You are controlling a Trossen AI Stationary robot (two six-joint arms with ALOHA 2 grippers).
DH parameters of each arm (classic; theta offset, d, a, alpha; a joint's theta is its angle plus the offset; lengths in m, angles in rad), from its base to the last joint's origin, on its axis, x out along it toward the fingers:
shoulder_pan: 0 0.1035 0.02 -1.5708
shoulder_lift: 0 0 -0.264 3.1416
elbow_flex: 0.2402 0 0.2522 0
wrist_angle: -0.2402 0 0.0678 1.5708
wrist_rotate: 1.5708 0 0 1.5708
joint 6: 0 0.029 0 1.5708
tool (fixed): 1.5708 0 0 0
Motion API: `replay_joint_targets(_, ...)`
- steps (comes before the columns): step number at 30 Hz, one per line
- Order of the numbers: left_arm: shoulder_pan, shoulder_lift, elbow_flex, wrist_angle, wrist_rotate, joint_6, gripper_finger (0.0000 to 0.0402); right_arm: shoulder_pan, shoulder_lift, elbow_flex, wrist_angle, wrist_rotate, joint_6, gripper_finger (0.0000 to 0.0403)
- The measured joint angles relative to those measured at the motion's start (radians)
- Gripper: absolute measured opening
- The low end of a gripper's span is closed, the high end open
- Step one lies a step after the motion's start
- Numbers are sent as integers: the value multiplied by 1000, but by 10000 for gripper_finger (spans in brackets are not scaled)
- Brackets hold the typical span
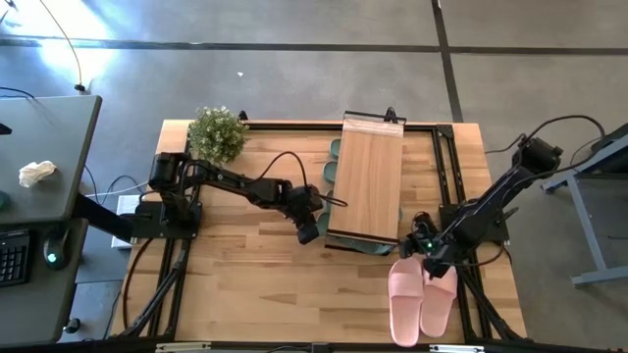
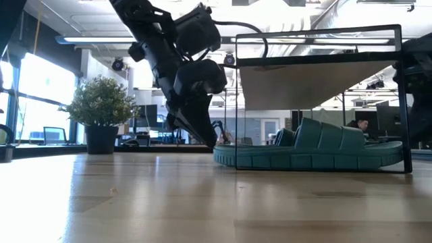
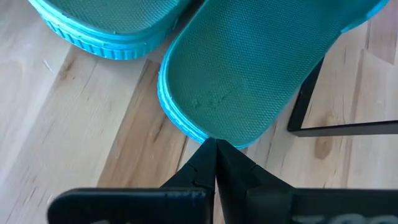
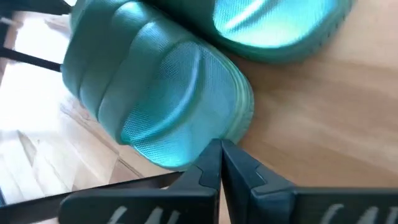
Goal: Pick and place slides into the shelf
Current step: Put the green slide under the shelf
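Observation:
The shelf (image 1: 371, 181) stands mid-table, its light-wood top (image 2: 304, 81) over green slides (image 2: 317, 150) that lie sole-down on the table. My left gripper (image 1: 312, 235) is shut at the shelf's near left corner, its tips against one green slide's rounded end (image 3: 249, 68); a second green slide (image 3: 106, 25) lies beside it. My right gripper (image 1: 404, 251) is shut at the shelf's near right corner, against a green slide's ridged strap end (image 4: 168, 93). The pink pair (image 1: 422, 294) lies side by side on the table just near of it. My left gripper pushes with the tips of its shut fingers (image 3: 216, 152) against the rim of the green slide's rounded end (image 3: 205, 134). The fingers slant down from the table's left side. The slide lies flat on the table, part under the shelf. My right gripper has its shut fingertips (image 4: 219, 155) against the sole edge of a green slide, just below the strap (image 4: 233, 127). It comes slanting down from the table's right side. The slide rests on the table.
A potted plant (image 1: 218, 134) stands at the table's far left. The shelf's dark frame leg (image 3: 308, 99) stands close beside the left gripper's slide. Bare tabletop (image 1: 255, 294) lies near and left. A desk (image 1: 44, 157) stands beyond the left edge.

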Motion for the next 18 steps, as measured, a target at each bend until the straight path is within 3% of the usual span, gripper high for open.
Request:
replay_joint_targets(8, -4, 0, 0, 23, -3, 59, 0, 73, 0, 0, -103, 76, -99, 0)
replay_joint_targets(18, -3, 3, 0, 34, 1, 62, 0, 220, 0, 0, -27, 195, -440, 0)
